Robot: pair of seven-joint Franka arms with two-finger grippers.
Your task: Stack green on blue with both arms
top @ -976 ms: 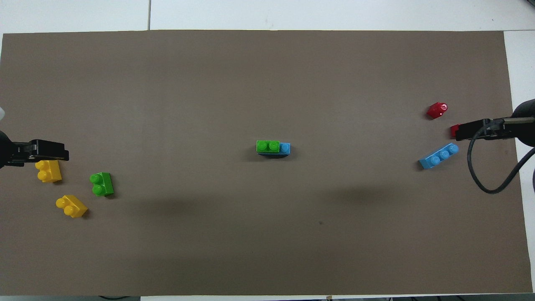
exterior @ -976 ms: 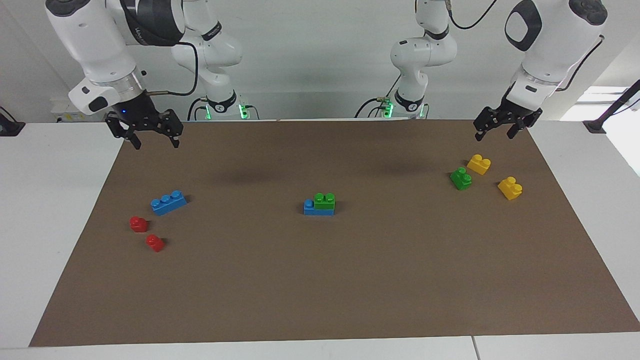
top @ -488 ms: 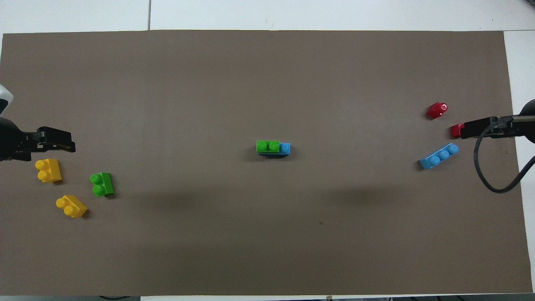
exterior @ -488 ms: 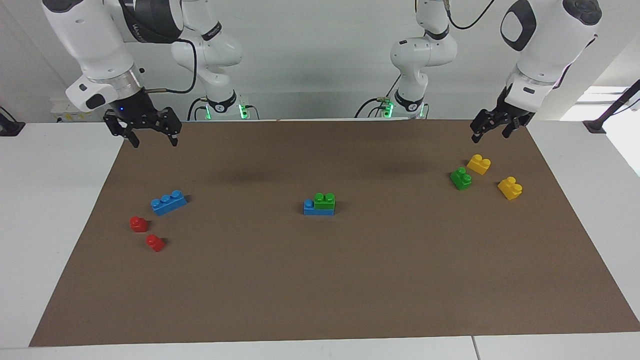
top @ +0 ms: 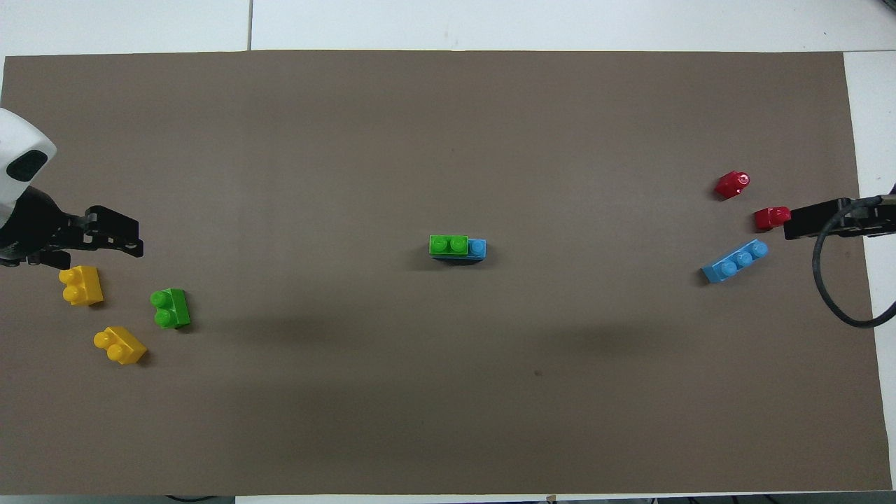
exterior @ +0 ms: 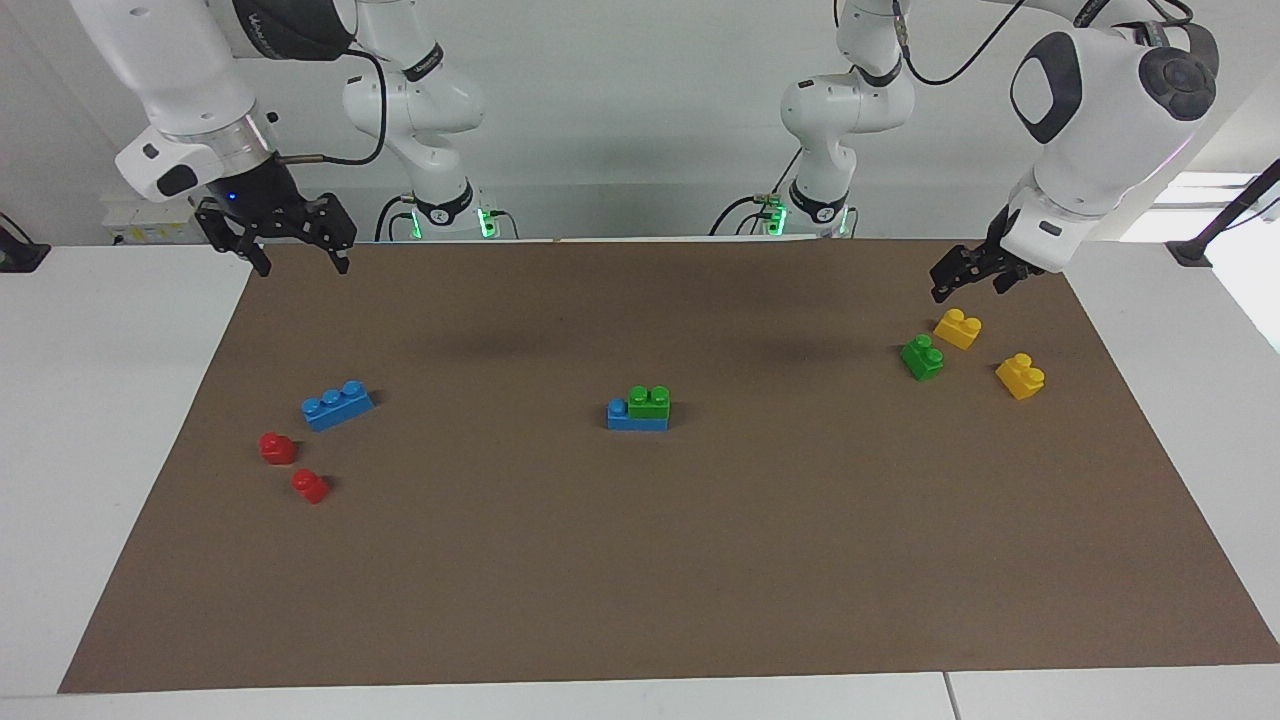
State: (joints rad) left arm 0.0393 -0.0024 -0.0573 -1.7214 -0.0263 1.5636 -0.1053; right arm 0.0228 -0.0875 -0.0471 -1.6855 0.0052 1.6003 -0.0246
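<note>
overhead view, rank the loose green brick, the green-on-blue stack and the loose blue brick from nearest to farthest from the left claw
Measured from the left claw, at its own end of the brown mat:
1. Loose green brick, beside the yellow bricks at the left arm's end.
2. Green-on-blue stack, mid-mat.
3. Loose blue brick, at the right arm's end, by the red bricks.

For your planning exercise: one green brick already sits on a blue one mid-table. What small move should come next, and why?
Probably the left gripper should drop toward the loose green brick. It hangs empty above the mat by the yellow bricks, closest to that brick. The loose blue brick lies bare at the right arm's end, off to the side of the open right gripper.
</note>
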